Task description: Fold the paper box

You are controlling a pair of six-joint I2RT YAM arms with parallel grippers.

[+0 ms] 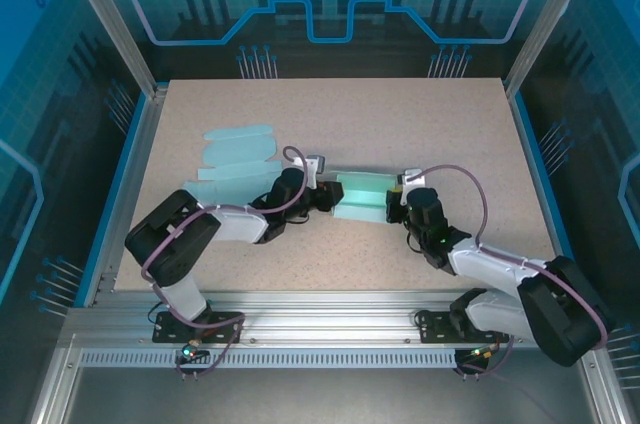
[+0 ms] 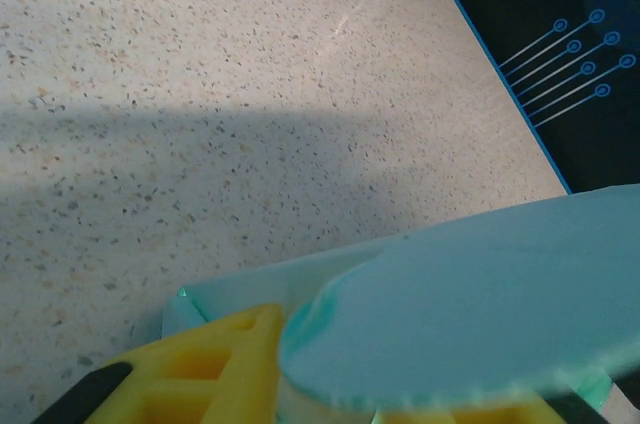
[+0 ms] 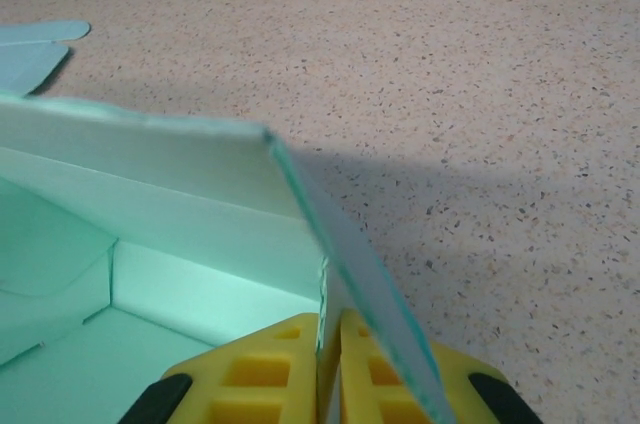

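Right fingers [image 3: 262, 376] pinch the paper box [image 3: 200, 214]; left fingers [image 2: 215, 369] beside its flap [image 2: 470, 299].

paper box [image 1: 360, 196]: between left hand [image 1: 328, 198], right hand [image 1: 392, 206] | flat sheets [image 1: 235, 156]: behind-left

White arms [image 1: 232, 222], purple cables [image 1: 472, 182], yellow claw fingers [image 3: 268, 366]

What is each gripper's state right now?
Left gripper: part open; a flap of the paper box covers it.
Right gripper: closed on a wall of the paper box.
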